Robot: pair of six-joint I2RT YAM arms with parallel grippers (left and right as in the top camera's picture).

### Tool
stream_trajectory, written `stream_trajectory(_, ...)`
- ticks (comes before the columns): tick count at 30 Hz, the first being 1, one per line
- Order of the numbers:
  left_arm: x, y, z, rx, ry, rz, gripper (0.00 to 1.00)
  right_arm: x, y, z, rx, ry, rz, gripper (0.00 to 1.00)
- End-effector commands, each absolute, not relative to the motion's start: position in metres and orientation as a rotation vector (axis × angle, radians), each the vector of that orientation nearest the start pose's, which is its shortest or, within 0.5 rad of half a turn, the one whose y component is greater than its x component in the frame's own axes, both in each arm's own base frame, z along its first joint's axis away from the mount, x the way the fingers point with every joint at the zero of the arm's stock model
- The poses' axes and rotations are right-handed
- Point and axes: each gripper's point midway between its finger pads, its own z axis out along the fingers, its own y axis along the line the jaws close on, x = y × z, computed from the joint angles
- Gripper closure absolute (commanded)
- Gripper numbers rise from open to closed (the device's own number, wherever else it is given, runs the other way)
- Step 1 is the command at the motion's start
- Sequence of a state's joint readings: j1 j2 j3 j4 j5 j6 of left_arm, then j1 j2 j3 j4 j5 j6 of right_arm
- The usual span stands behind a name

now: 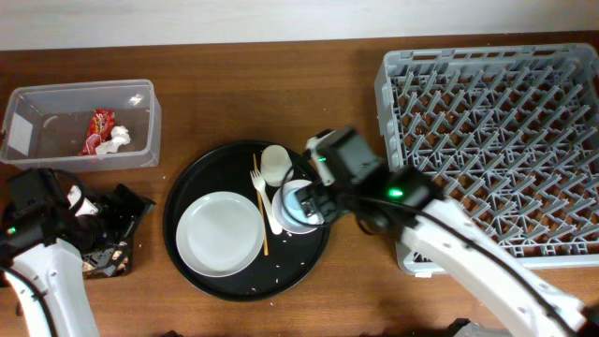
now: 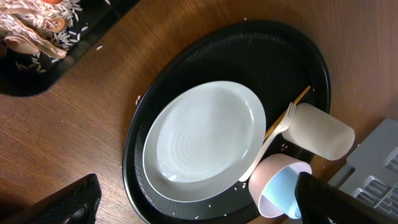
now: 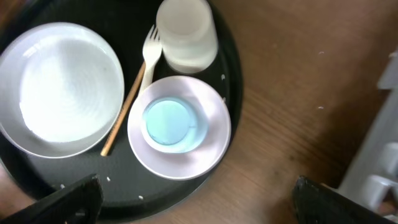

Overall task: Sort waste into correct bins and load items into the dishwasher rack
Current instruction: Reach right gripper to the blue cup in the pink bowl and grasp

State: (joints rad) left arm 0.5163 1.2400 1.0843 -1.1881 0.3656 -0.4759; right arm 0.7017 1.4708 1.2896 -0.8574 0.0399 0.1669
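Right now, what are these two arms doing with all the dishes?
The table is being cleared. The dishes all sit on the round black tray: a white plate, a white cup, a fork, a wooden stick, and a white bowl with a small blue cup in it. The right claw hovers open over that bowl; the left claw, also open, holds nothing. Nothing shows in the grey rack yet, while a red wrapper and crumpled paper lie in the clear tub.

Plate (image 1: 220, 232) on round tray (image 1: 213, 171); rack (image 1: 496, 122) right.
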Motion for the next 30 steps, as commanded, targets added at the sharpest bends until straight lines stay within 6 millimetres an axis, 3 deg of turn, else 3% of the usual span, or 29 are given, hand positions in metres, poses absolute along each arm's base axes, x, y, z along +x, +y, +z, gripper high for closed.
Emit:
stream_trajectory(1,0.238,0.063,0.156,-1.316,2.546,-0.53,0.01,0.283,0.264,0.155,-0.732,2.597,0.312,0.01)
stream_trajectory(6,0.238,0.063,0.156,-1.316,2.546,-0.53,0.01,0.301,0.276,0.111,-0.731,2.647,0.264,0.01)
stream_trajectory(19,0.238,0.063,0.156,-1.316,2.546,-0.53,0.01,0.312,0.285,0.076,-0.679,2.691,0.248,0.01)
stream_trajectory(30,0.238,0.063,0.156,-1.316,2.546,-0.53,0.01,0.312,0.281,0.069,-0.614,2.728,0.22,0.26)
